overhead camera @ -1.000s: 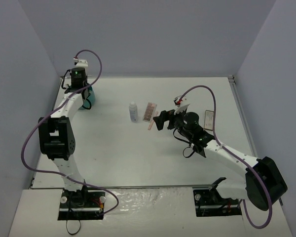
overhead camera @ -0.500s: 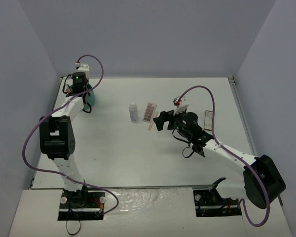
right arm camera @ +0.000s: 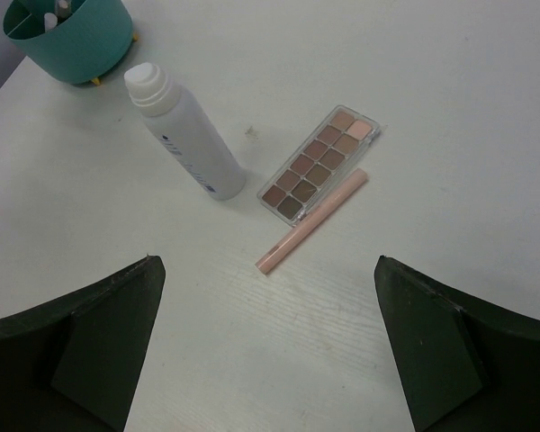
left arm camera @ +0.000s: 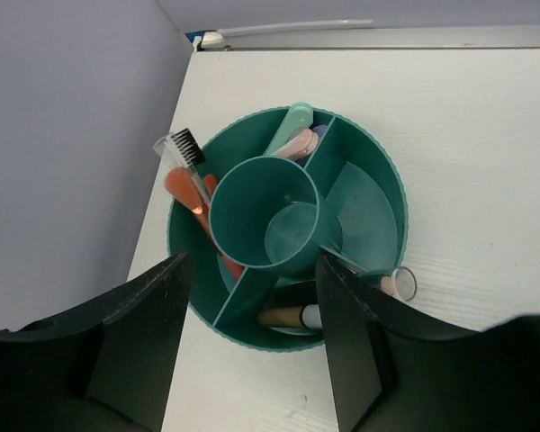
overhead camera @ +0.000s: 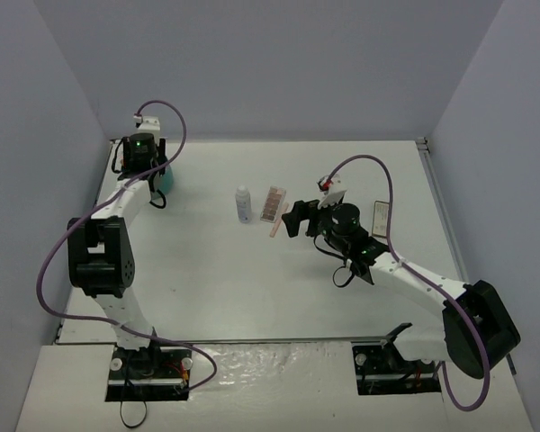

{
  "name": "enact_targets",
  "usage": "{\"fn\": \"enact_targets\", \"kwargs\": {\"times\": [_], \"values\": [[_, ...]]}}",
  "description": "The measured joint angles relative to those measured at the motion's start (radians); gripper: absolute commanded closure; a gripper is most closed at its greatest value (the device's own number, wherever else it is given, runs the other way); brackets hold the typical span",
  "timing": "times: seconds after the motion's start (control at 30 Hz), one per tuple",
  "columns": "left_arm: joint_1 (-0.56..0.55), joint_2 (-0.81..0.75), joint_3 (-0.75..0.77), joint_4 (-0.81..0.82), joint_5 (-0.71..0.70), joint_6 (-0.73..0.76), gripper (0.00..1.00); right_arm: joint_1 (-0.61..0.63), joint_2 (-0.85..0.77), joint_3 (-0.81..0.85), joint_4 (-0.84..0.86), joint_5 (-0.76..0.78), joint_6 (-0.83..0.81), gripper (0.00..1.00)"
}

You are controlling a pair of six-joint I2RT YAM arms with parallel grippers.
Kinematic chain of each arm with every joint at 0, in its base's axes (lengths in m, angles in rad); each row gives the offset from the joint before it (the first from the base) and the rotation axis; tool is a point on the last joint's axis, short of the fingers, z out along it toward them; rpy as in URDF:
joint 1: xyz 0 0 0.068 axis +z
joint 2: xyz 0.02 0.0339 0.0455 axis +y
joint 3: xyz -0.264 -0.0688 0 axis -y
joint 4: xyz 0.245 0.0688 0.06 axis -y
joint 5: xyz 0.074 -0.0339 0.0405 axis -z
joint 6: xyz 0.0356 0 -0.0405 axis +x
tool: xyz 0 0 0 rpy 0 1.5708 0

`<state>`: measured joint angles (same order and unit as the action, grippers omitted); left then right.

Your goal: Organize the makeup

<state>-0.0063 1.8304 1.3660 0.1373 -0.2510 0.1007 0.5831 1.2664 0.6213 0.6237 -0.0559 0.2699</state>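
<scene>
A white bottle (overhead camera: 243, 203) stands mid-table, with a pinkish-brown palette (overhead camera: 272, 203) and a thin pink stick (overhead camera: 276, 226) lying to its right. My right gripper (overhead camera: 293, 219) is open and empty just right of the stick. In the right wrist view the bottle (right arm camera: 189, 135), palette (right arm camera: 318, 165) and stick (right arm camera: 311, 221) lie ahead of my wide-open gripper (right arm camera: 265, 346). A small dark-framed compact (overhead camera: 379, 212) lies behind that arm. My left gripper (left arm camera: 252, 360) is open and empty above the round teal tub (left arm camera: 378, 171). The tub holds a black-bristled brush (left arm camera: 187, 148), an orange stick (left arm camera: 184, 191) and a brown stick (left arm camera: 288, 316).
The teal tub (overhead camera: 165, 176) stands at the far left corner, close to the left wall and the table's back edge. A clear-capped tube (left arm camera: 399, 283) leans at the tub's near rim. The tub also shows in the right wrist view (right arm camera: 72, 40).
My left wrist has shifted slightly towards the front above the tub. The right arm has barely moved. No makeup item has moved.
</scene>
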Motion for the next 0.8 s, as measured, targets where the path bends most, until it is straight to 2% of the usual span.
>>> {"fn": "enact_targets", "kwargs": {"times": [0.1, 0.3, 0.47, 0.57, 0.8], "values": [[0.0, -0.074, -0.003, -0.043, 0.016, -0.051, 0.25, 0.0, 0.036, 0.028, -0.041, 0.032, 0.03, 0.02], [0.0, -0.332, 0.042, -0.211, 0.066, -0.216, 0.09, 0.019, 0.219, 0.151, -0.141, 0.121, 0.098, 0.04], [0.0, -0.529, 0.083, -0.366, 0.136, -0.341, 0.07, 0.093, 0.381, 0.261, -0.21, 0.202, 0.128, 0.07], [0.0, -0.637, 0.058, -0.444, 0.194, -0.393, 0.06, 0.127, 0.456, 0.3, -0.228, 0.234, 0.146, 0.09], [0.0, -0.864, -0.182, -0.545, 0.369, -0.489, 0.06, 0.154, 0.616, 0.37, -0.258, 0.314, 0.173, 0.15]]}}
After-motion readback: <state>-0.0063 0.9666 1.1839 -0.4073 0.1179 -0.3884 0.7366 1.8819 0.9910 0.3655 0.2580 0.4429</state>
